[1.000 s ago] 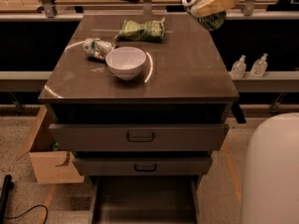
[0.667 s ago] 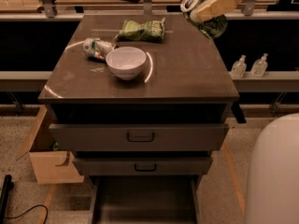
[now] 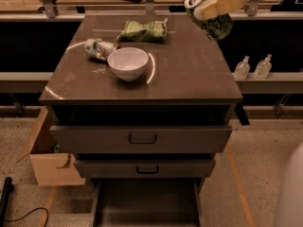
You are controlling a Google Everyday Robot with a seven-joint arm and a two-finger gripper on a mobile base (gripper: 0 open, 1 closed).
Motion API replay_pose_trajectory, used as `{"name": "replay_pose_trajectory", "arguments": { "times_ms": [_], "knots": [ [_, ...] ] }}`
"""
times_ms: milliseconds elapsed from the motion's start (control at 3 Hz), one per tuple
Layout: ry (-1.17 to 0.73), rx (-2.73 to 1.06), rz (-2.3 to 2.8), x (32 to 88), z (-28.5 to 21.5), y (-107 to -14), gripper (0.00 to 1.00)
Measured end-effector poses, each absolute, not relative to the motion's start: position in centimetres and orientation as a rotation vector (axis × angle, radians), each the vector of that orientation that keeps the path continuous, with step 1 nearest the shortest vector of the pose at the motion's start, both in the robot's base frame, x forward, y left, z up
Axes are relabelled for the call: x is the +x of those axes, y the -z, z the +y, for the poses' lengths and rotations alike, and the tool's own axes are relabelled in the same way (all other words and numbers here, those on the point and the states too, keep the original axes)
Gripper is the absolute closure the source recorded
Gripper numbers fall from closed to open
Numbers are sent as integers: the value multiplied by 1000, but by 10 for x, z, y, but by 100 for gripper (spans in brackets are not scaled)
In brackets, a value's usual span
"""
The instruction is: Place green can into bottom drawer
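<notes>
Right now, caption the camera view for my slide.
Tool holds green can over cabinet's back right corner; bottom drawer open below.

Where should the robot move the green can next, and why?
Probably forward and down. The pincer grips the green can high over a back corner of the cabinet top, while the bottom drawer sits open, low at the front.

Single cam, high front, angled down on cabinet (image 3: 189, 74), gripper (image 3: 209, 4) w/ green can (image 3: 218, 27) top-right
</notes>
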State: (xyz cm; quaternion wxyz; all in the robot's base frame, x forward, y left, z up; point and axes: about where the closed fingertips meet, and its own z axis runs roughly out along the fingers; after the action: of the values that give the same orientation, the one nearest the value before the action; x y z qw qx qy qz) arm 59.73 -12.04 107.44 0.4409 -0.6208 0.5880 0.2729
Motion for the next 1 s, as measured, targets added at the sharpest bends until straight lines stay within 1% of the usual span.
{"name": "replay_pose_trajectory", "arguments": {
  "times_ms": [333,667,1000],
  "knots": [
    [-596,-1387,1364,535,-131,-1149,100],
    [-498,-1300,1178,456,-106,-1226,100],
    [-501,-1263,981,369,-41,-1260,100]
  ]
}}
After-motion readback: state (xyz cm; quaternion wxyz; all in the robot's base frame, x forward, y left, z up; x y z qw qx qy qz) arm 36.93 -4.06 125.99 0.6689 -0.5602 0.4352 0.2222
